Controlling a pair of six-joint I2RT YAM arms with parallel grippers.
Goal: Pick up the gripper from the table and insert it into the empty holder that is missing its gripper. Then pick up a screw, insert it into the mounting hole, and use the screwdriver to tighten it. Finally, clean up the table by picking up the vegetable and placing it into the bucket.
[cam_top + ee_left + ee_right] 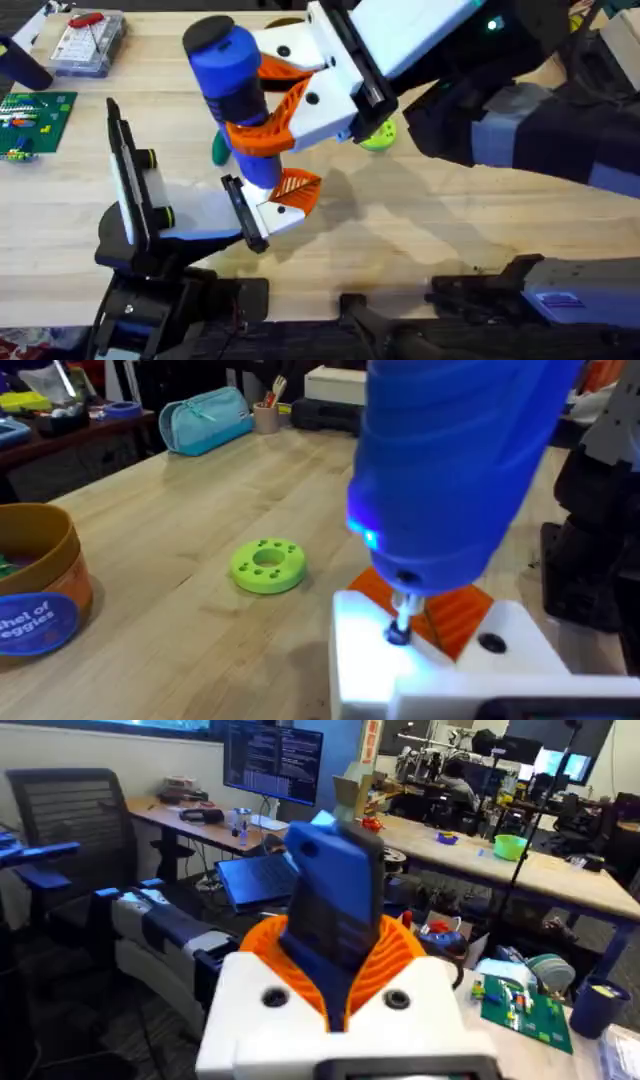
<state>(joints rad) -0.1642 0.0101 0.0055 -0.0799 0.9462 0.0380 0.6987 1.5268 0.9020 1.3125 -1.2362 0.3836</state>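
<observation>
Green circuit board (35,118) sits cut off at the table's (470,225) far-left edge. My left gripper (140,190) stands well away from it; I cannot tell how its fingers sit. Next, my right gripper (290,100) is clamped around the blue screwdriver (232,80), upright over the white holder (275,210). Its bulk hides most of the dark-green vegetable (219,150). Bare wood lies open to the right.

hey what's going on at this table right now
The right gripper holds the blue screwdriver upright, tip down on a white part fitted with orange pads, apparently driving a screw. The lime-green disc and the orange bucket sit on the table; a dark-green vegetable peeks out behind the screwdriver, not yet binned.
</observation>
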